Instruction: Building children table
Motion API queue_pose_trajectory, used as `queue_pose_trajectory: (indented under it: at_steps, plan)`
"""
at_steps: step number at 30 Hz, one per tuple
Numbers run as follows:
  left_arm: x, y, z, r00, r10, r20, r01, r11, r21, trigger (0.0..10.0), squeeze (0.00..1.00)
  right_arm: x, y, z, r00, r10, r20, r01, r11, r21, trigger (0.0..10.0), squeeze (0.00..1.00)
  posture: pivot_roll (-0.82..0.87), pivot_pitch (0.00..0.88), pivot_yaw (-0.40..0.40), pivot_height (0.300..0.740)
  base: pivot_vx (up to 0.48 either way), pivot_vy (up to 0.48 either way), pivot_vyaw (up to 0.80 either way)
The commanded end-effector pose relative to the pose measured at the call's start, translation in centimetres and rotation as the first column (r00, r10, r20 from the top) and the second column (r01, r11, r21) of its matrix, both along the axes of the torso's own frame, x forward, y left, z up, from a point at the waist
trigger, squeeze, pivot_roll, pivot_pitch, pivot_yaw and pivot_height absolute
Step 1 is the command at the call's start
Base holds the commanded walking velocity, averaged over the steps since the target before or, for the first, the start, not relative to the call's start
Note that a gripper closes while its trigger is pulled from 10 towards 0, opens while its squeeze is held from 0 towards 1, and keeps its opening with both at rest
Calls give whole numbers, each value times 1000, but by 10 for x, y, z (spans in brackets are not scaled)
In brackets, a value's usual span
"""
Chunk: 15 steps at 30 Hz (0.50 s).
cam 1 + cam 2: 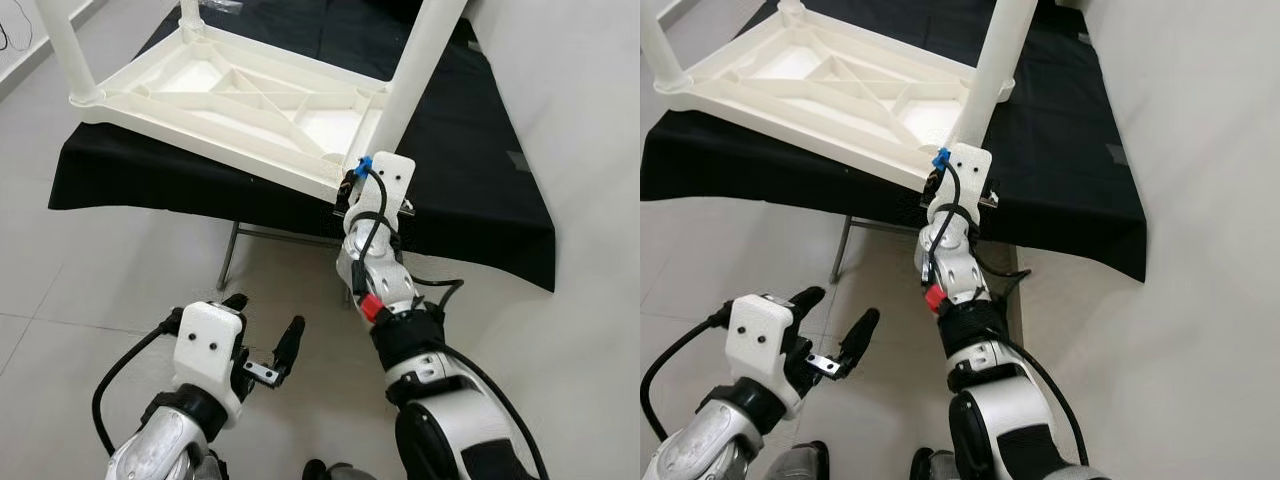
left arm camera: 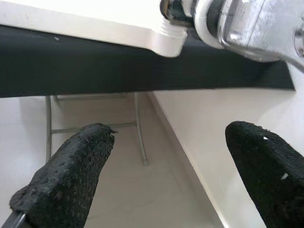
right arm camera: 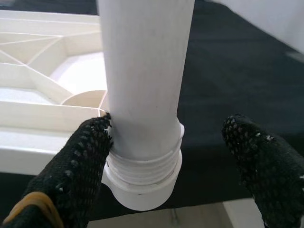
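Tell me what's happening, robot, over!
Right gripper at the white table leg, jaws open, one finger touching near its threaded base. Left gripper in front of the table at about tabletop height, open, holding nothing. Upturned tabletop on black cloth. Nothing blocking.

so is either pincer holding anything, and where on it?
Nothing is clamped. The right pincer is open around the leg just above its threaded base; one finger touches it, the other stands clear. The left pincer is open and empty.
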<state>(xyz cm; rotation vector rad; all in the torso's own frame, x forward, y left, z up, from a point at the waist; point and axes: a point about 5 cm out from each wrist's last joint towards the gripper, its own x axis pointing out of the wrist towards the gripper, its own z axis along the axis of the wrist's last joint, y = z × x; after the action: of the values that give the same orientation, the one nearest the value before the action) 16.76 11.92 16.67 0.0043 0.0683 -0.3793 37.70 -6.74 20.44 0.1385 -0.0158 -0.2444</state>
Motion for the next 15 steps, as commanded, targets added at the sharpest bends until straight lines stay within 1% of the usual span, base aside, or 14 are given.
queue_pose_trajectory:
  at_steps: [1, 2, 3, 4, 6, 9, 10, 12, 13, 14, 15]
  plan:
    - [-6, -1, 0, 1000, -19, 1, 19, 1000, 19, 10000, 0, -8, 9, -17, 998, 33, -59, -32, 999, 24, 10000, 0, 175, 182, -165, 740, 0, 0, 0]
    - [-11, 2, -2, 1000, -23, -5, 24, 999, 39, 10000, 0, -11, 8, -18, 997, 48, -57, -47, 999, 20, 10000, 0, 180, 182, -167, 740, 0, 0, 0]
    - [-14, 4, -3, 1000, -25, -3, 25, 998, 64, 10000, 0, -13, 9, -19, 995, 82, -55, -81, 996, 27, 10000, 0, 181, 182, -168, 740, 0, 0, 0]
    - [-16, 5, -3, 1000, -22, -9, 23, 997, 70, 10000, 0, -17, 12, -21, 990, 128, -55, -126, 991, 39, 10000, 0, 183, 181, -169, 740, 0, 0, 0]
    - [-16, 5, -3, 1000, -22, -9, 23, 997, 70, 10000, 0, -17, 12, -21, 990, 128, -55, -126, 991, 39, 10000, 0, 183, 181, -169, 740, 0, 0, 0]
    - [-16, 6, -5, 1000, -17, -13, 18, 997, 70, 10000, 0, -27, 18, -23, 975, 217, -56, -215, 976, 45, 10000, 0, 183, 177, -169, 740, 0, 0, 0]
    - [-15, 6, -5, 1000, -14, -10, 15, 997, 70, 10000, 0, -33, 17, -24, 969, 243, -55, -241, 970, 35, 10000, 0, 180, 177, -168, 740, 0, 0, 0]
    - [-15, 6, -5, 1000, -14, -10, 15, 997, 70, 10000, 0, -33, 17, -24, 969, 243, -55, -241, 970, 35, 10000, 0, 180, 177, -168, 740, 0, 0, 0]
    - [-14, 6, -5, 1000, -12, -9, 13, 998, 69, 10000, 0, -37, 16, -25, 963, 264, -56, -263, 964, 30, 10000, 0, 180, 177, -168, 740, 0, 0, 0]
    - [-14, 6, -5, 1000, -12, -9, 13, 998, 69, 10000, 0, -37, 16, -25, 963, 264, -56, -263, 964, 30, 10000, 0, 180, 177, -168, 740, 0, 0, 0]
    - [-13, 5, -7, 1000, -11, -9, 11, 998, 68, 10000, 0, -44, 11, -27, 954, 295, -57, -295, 955, 7, 10000, 0, 173, 175, -165, 740, 0, 0, 0]
